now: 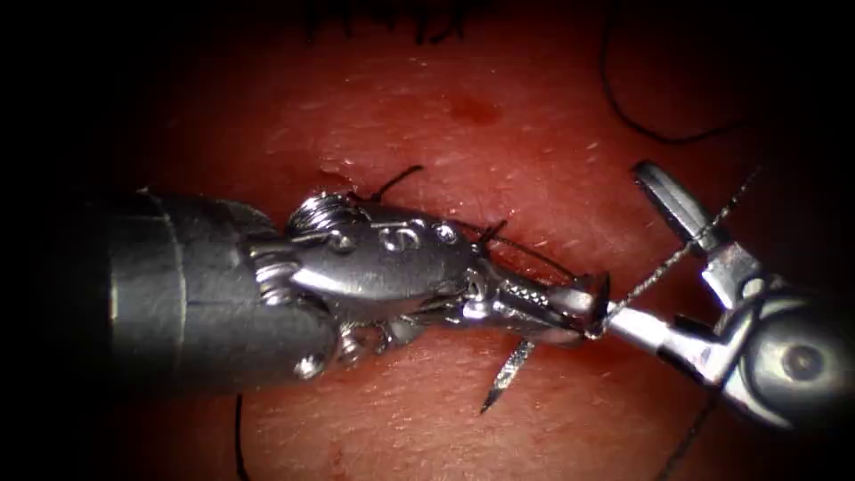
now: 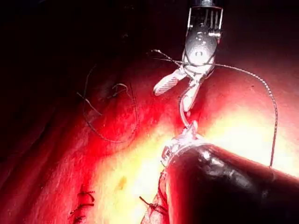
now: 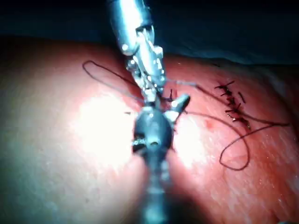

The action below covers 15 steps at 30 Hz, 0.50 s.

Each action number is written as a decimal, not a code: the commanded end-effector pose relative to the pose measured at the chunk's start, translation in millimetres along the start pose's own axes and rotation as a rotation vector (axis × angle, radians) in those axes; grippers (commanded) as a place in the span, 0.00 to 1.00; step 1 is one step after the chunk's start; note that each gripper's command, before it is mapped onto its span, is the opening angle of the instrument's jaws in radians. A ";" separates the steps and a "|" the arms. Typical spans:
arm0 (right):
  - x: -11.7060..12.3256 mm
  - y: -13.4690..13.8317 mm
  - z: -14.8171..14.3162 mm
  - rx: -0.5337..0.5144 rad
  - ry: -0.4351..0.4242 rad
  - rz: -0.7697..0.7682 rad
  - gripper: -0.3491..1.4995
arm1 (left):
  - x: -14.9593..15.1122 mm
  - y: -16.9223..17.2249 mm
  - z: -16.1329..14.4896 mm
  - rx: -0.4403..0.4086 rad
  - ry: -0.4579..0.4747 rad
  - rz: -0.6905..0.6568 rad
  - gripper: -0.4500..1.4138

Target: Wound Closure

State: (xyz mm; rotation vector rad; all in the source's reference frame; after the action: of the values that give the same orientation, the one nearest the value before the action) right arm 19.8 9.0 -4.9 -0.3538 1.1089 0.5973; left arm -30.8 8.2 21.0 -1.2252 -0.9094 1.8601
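Note:
My left tool (image 1: pixel 583 312) reaches in from the left across the tissue (image 1: pixel 499 134), jaws shut on the curved needle (image 1: pixel 509 370). The needle's pointed end sticks out below the jaws, free of the tissue. A dark thin arc (image 1: pixel 530 254) curves above the jaws. Braided thread (image 1: pixel 677 258) runs taut from the left tool's tip up to the right. It passes between the open jaws of my right tool (image 1: pixel 629 245), whose lower jaw touches the left tool's tip. The left wrist view shows the right tool (image 2: pixel 176 94) with jaws spread, holding nothing.
Finished dark stitches (image 1: pixel 392 27) sit at the far edge, also seen as stitches (image 3: pixel 231 100) in the right wrist view. A short cut thread end (image 1: pixel 396 181) rises beside the left tool's wrist. Slack thread (image 1: pixel 641 125) loops over the tissue at the upper right.

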 end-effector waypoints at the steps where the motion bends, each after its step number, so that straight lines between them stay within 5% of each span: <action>1: -0.9 -0.6 0.5 0.002 0.003 -0.004 0.72 | 0.0 -0.2 0.6 -0.003 0.002 0.000 0.00; 9: -1.4 -1.1 0.8 -0.009 0.014 -0.013 0.63 | 0.0 0.0 0.7 -0.005 0.004 -0.001 0.00; 11: -1.4 -1.2 0.6 -0.008 0.015 -0.025 0.45 | 0.0 0.0 0.7 -0.005 0.004 -0.001 0.00; 12: -1.3 -1.4 0.5 -0.005 0.016 -0.044 0.13 | 0.0 0.0 0.7 -0.005 0.004 -0.001 0.00; 13: -1.3 -1.5 0.3 0.004 0.022 -0.068 0.00 | 0.0 0.0 0.7 -0.005 0.005 0.005 0.00; 15: -1.1 -1.7 -0.3 0.010 0.025 -0.103 0.00 | 0.0 0.0 0.7 -0.005 0.005 0.005 0.00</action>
State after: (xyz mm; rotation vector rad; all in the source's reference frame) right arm 19.6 7.3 -4.7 -0.4199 1.1094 0.4737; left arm -30.9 8.0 20.7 -1.2349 -0.9102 1.8568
